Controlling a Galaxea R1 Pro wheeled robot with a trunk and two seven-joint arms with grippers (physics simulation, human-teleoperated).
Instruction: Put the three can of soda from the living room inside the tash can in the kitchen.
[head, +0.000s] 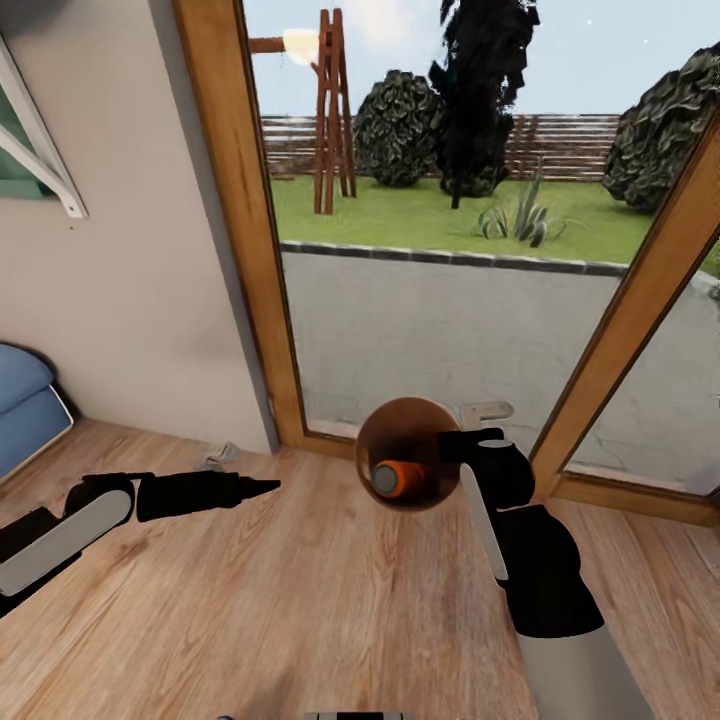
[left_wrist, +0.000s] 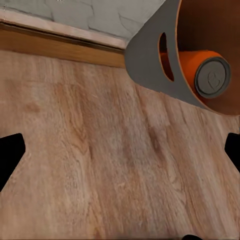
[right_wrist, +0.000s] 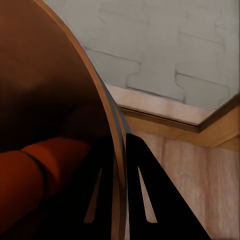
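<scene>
At nine o'clock in the head view, a blue sofa (head: 18, 400) edges into the living room beside a beige wall (head: 130, 300). The left gripper (head: 262, 488) reaches out low over the wood-plank floor (head: 300, 600), holding nothing; in the left wrist view its two dark fingertips (left_wrist: 10, 152) sit well apart at opposite edges of the picture, spread open above bare planks. Toward the centre, wood-framed glass doors (head: 255, 250) look out on grey paving, a lawn and dark shrubs. Just below centre, the tash can (head: 405, 455) is tipped with its mouth toward the camera, its tan inside showing, and an orange can of soda (head: 393, 478) lies on its side within; the left wrist view shows the same bin (left_wrist: 150, 55), grey outside with a slot handle, and the can's (left_wrist: 212, 76) silvery end at its two o'clock. At four o'clock, the right gripper (head: 462, 445) meets the bin's rim; in the right wrist view its dark fingers (right_wrist: 147, 200) pinch the bin wall (right_wrist: 116, 150), one inside and one outside, with the orange can (right_wrist: 35, 175) lying inside.
</scene>
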